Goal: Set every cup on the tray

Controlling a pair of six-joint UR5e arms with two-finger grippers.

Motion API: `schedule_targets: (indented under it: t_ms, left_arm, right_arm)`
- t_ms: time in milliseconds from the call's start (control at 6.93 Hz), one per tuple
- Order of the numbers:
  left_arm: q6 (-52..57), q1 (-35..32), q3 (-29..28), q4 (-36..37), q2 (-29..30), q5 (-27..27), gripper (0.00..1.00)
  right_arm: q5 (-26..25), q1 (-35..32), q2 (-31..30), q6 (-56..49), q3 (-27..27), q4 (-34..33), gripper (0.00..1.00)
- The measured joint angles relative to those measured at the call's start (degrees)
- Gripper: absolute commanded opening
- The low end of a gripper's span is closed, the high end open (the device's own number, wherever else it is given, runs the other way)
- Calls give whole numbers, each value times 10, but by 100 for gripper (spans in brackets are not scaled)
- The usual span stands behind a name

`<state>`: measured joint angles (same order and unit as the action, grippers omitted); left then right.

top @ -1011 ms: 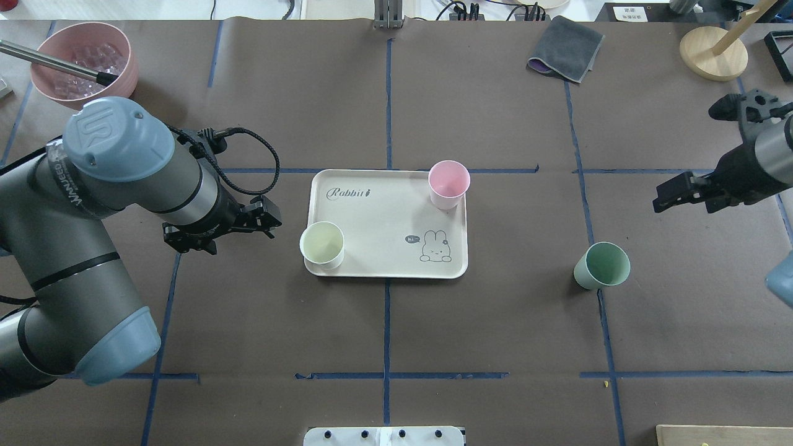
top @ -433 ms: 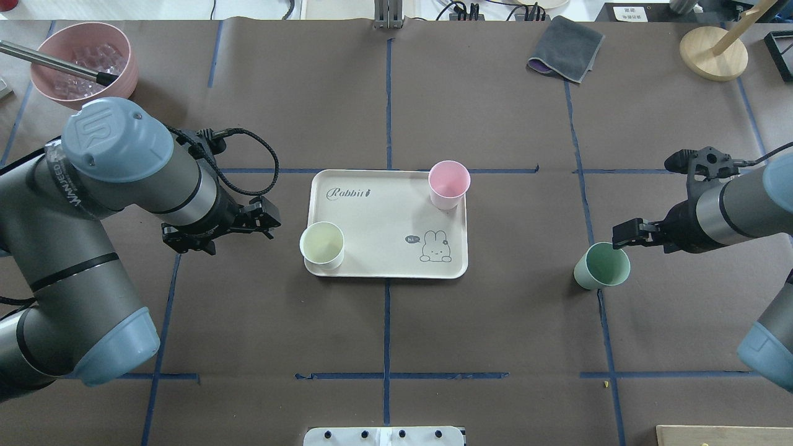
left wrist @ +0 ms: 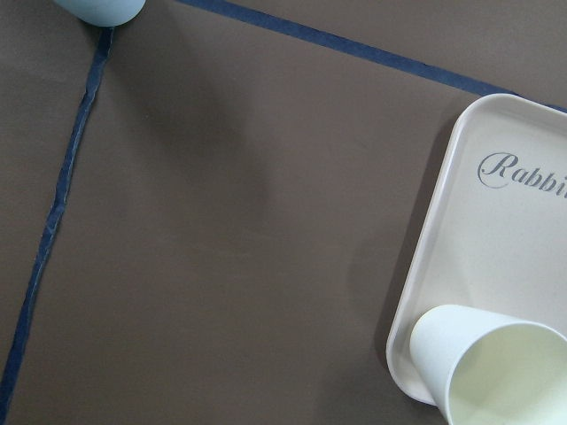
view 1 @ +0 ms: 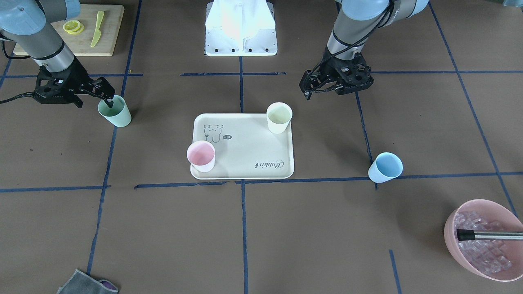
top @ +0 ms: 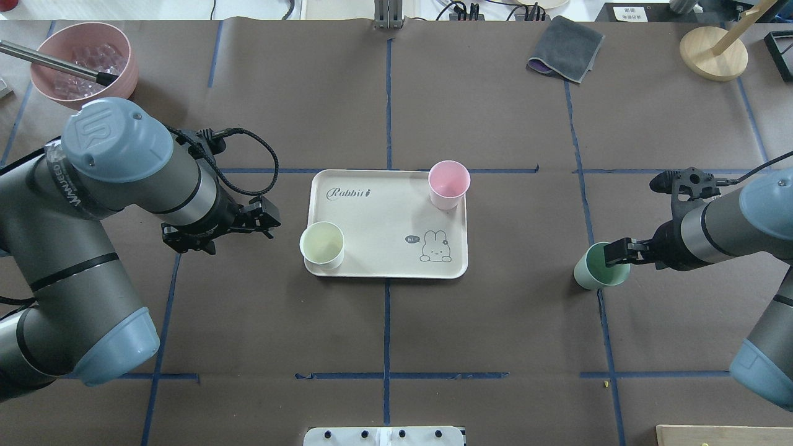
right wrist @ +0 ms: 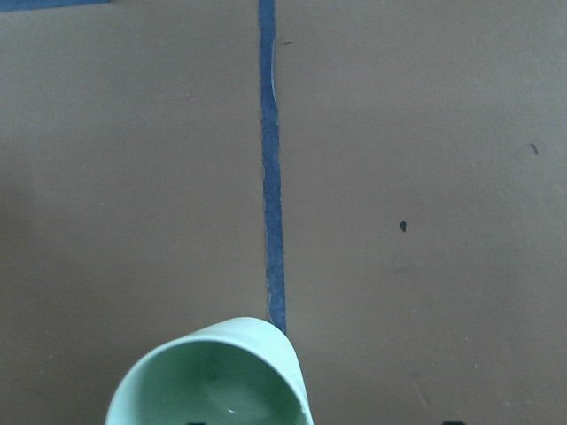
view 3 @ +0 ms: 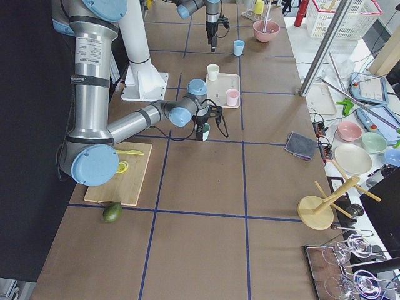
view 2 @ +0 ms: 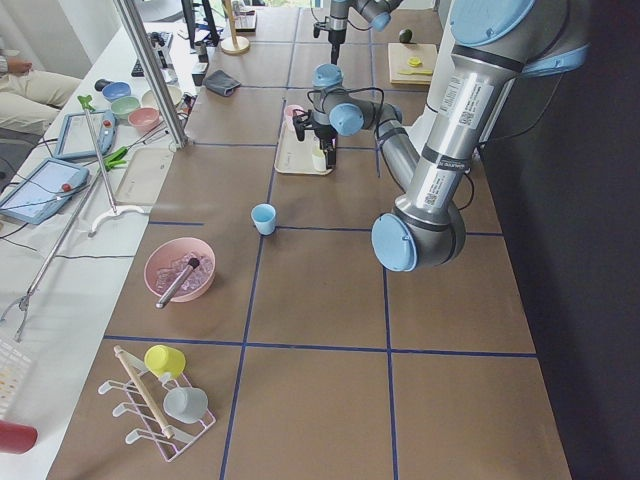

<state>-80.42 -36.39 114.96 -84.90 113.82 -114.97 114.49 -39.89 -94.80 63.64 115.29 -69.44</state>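
The cream-beige tray lies mid-table, also in the front view. A cream-white cup and a pale pink cup stand on it at opposite corners. The mint green cup stands on the table to the right of the tray. My right gripper is open at its rim; in the front view one finger dips into the cup. The light blue cup stands off the tray, hidden under my left arm in the overhead view. My left gripper is open and empty beside the tray.
A pink bowl of ice cubes with a metal handle in it sits at the far left corner. A grey cloth and a wooden stand are at the far right. A cutting board with a lemon slice and a knife lies near my right arm's base.
My right arm has swung in and come down to the mint green cup; its gripper is now at the cup's rim. The left arm and all cups have not moved.
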Motion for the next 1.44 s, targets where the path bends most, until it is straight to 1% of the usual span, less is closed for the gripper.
schedule_targets:
  t_ms: [289, 722, 1011, 1155, 1299, 1444]
  left_arm:
    - [0, 0, 0, 0, 0, 0, 100]
    - [0, 0, 0, 0, 0, 0, 100]
    - [0, 0, 1, 0, -1, 0, 100]
    - [0, 0, 1, 0, -1, 0, 100]
    - [-1, 0, 1, 0, -1, 0, 100]
    - [-3, 0, 1, 0, 0, 0, 100]
  right_arm:
    - [0, 10, 1, -1, -5, 0, 3]
    - [0, 15, 11, -2, -11, 0, 1]
    - [4, 16, 38, 0, -10, -2, 1]
    - [6, 15, 61, 6, -8, -9, 1]
    - [7, 18, 96, 32, -9, -35, 1]
    - [6, 28, 152, 79, -10, -91, 2]
